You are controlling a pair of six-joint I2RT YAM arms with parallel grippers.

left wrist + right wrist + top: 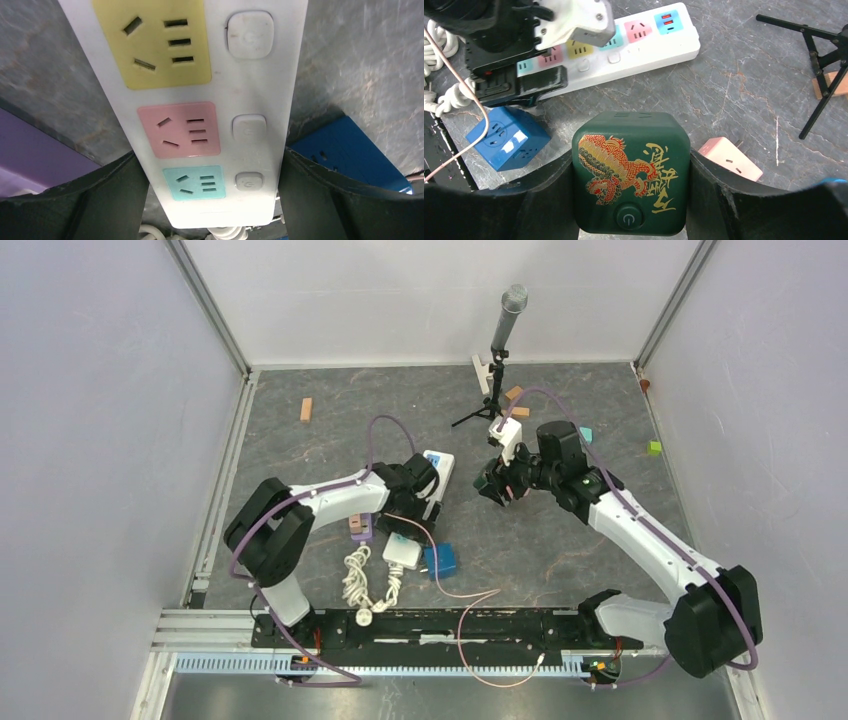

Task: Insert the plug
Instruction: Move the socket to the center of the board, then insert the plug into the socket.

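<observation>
Plug [629, 170], green, is clamped in my right jaws. My left jaws pinch the power strip [250, 95] by its sides. If the strip slips between them, I could jam the plug askew.

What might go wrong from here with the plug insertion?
1. The left arm hangs over part of the strip, so the green cube may hit it on approach.
2. The green cube's prongs are hidden, so misalignment with the slots is possible.
3. The left fingers flank only the strip's cord end; pushing elsewhere may tilt it.
</observation>
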